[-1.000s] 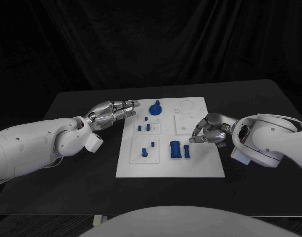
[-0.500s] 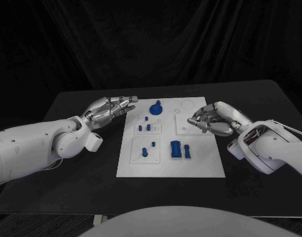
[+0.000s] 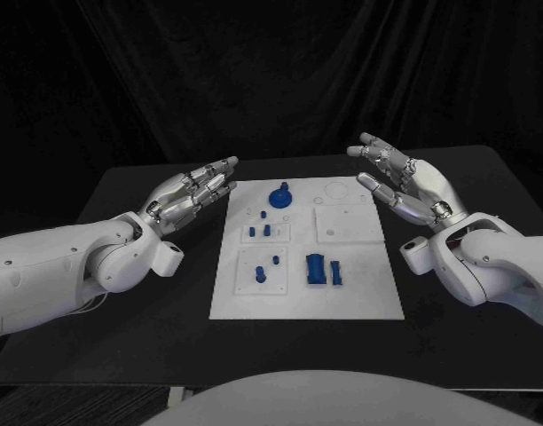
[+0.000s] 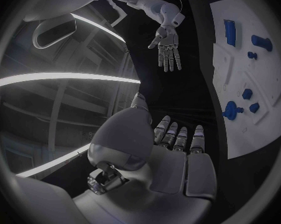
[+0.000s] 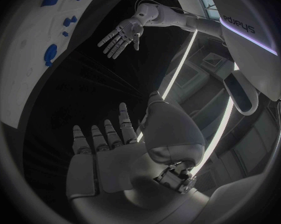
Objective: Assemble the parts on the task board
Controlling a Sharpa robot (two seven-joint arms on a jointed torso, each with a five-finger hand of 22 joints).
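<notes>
While both hands hang flat and spread above the black table (image 3: 131, 293), the white task board (image 3: 361, 302) lies between them in the table's middle, touched by neither. Left hand (image 3: 192, 193) hovers just off the board's far left edge, fingers straight and apart, holding nothing. Right hand (image 3: 402, 185) is raised past the far right corner, palm turned inward, fingers wide and empty. Bare table runs along both long sides and the near edge. Blue parts (image 3: 314, 268) sit mid-board, with one round, flat piece (image 3: 280, 193) at the far end; their seating is too small to make out.
</notes>
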